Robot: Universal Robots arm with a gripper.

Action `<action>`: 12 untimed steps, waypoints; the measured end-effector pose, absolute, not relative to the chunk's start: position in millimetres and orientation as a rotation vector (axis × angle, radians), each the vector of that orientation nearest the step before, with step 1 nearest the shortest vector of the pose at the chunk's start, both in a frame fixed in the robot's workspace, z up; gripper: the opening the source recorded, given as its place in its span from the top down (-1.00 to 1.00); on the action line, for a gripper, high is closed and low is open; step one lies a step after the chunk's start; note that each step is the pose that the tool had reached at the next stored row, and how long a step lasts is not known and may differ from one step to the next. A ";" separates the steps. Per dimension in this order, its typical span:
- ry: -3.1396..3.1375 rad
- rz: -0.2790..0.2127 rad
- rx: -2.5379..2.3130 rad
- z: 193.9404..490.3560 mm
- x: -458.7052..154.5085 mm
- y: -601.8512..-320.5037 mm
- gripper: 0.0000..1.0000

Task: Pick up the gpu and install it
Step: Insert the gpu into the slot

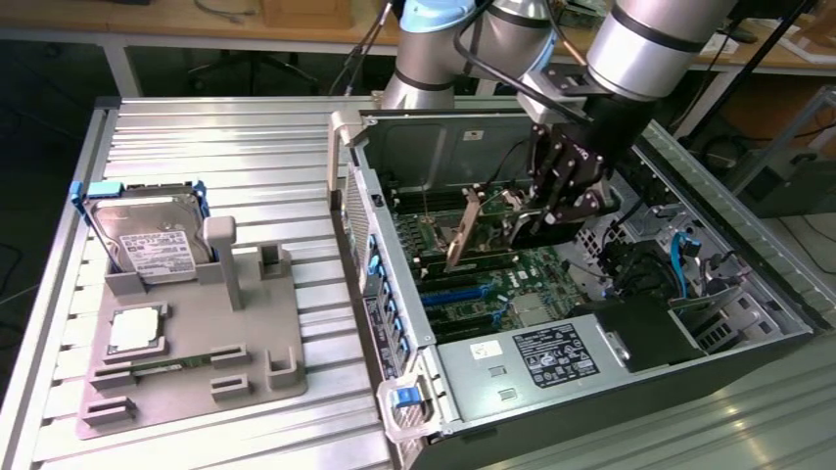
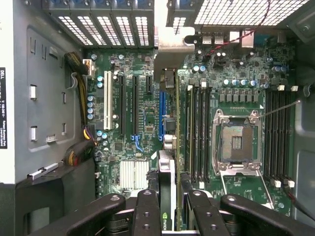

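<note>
The arm reaches down into the open computer case [image 1: 575,294], which lies on its side on the metal table [image 1: 209,147] at the exterior view's right. The gripper [image 1: 555,211] hangs above the green motherboard [image 1: 523,274], and its jaws are clamped on the gpu [image 1: 460,235], which they hold edge-down, tilted slightly, with its lower edge close over the expansion slots. Whether the card already touches a slot cannot be told from either view.

In the wrist view the gripper [image 2: 167,206] shows its black fingers [image 2: 146,211] pressed against both faces of the gpu [image 2: 167,182], whose thin edge runs away from the camera toward the silver bracket [image 2: 170,54] at the rear wall of the case. Below it lie the black slots [image 2: 134,103], a white slot [image 2: 107,105] and a blue slot [image 2: 161,115]; the card lines up roughly above the blue one. The open CPU socket [image 2: 237,142] sits just beside the memory slots [image 2: 196,132].

Well apart, at the exterior view's left, a grey fixture tray [image 1: 196,343] rests on the table. It carries the hard drive [image 1: 147,240] standing upright in its blue frame at the far end, and a small square silver chip [image 1: 135,331] lying flat nearer the camera.
</note>
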State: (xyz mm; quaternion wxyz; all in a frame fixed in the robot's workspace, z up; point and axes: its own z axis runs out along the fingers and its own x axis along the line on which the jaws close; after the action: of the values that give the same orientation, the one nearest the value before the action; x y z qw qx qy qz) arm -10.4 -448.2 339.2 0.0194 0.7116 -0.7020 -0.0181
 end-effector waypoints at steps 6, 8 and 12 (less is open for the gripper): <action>-2.179 -0.056 2.208 336.3 -10.4 -448.2 0.47; -2.179 -0.056 2.208 335.4 -10.4 -448.2 0.47; -2.179 -0.056 2.208 333.6 -10.4 -448.2 0.47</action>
State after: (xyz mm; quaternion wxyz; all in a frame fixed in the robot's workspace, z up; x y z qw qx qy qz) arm -10.4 -448.2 333.6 0.0193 0.7115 -0.7022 -0.0180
